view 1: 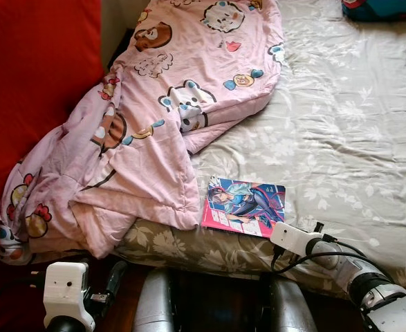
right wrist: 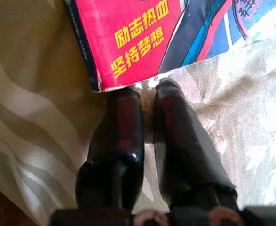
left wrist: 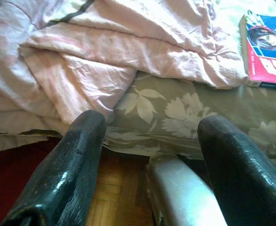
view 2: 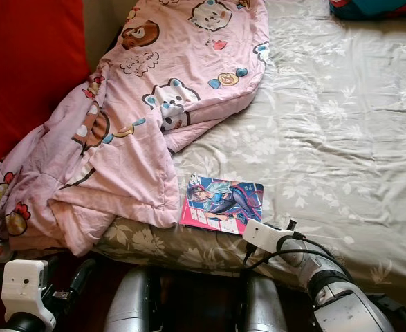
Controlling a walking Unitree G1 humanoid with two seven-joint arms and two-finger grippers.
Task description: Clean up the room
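A comic book point(view 1: 244, 205) with a pink and blue cover lies flat on the bed's floral sheet point(view 1: 348, 138), close to the near edge. My right gripper point(right wrist: 145, 92) is shut, with nothing between its fingers, and its fingertips are at the book's right edge point(right wrist: 128, 56). Its white wrist point(view 1: 296, 238) sits just right of the book's near corner. A crumpled pink cartoon blanket point(view 1: 154, 117) covers the bed's left side and hangs over the edge. My left gripper point(left wrist: 151, 121) is open, in front of the bed edge, higher than the bed top.
A red upholstered surface point(view 1: 37, 62) stands along the left of the bed. A blue and red item point(view 1: 382, 8) lies at the far right corner of the bed. Wooden floor point(left wrist: 119, 197) shows under the bed edge. My silver legs point(view 1: 154, 304) are against the bed front.
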